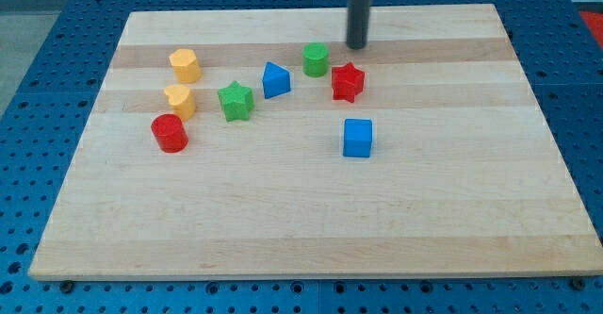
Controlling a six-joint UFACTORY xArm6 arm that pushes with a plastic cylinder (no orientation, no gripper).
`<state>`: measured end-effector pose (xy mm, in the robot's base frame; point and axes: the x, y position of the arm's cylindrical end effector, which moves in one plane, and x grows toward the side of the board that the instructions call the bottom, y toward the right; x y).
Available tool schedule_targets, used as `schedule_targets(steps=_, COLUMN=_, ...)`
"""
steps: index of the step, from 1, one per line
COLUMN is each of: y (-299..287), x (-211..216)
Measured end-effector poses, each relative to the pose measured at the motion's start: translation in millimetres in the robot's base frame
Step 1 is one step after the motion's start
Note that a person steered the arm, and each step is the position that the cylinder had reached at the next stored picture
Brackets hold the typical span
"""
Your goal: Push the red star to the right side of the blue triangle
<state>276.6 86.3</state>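
The red star (347, 82) lies on the wooden board, right of centre near the view's top. The blue triangle (275, 79) lies to its left, with a green cylinder (316, 59) between them and slightly higher. My tip (357, 46) is just above the red star in the view, slightly to its right and right of the green cylinder, apart from both.
A blue cube (357, 137) lies below the red star. A green star (236, 100) sits left of the blue triangle. Two yellow blocks (185, 65) (179, 100) and a red cylinder (170, 132) stand at the left. The board's top edge (311, 12) is close behind my tip.
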Motion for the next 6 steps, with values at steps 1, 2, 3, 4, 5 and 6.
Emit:
schedule_targets(steps=1, y=4.4, x=14.2)
schedule_targets(steps=2, y=-7.0, x=30.3)
schedule_targets(steps=3, y=-2.0, x=51.4)
schedule_targets(steps=4, y=-2.1, x=71.7)
schedule_targets(steps=5, y=-4.3, x=82.5)
schedule_targets(steps=6, y=-11.7, x=84.7)
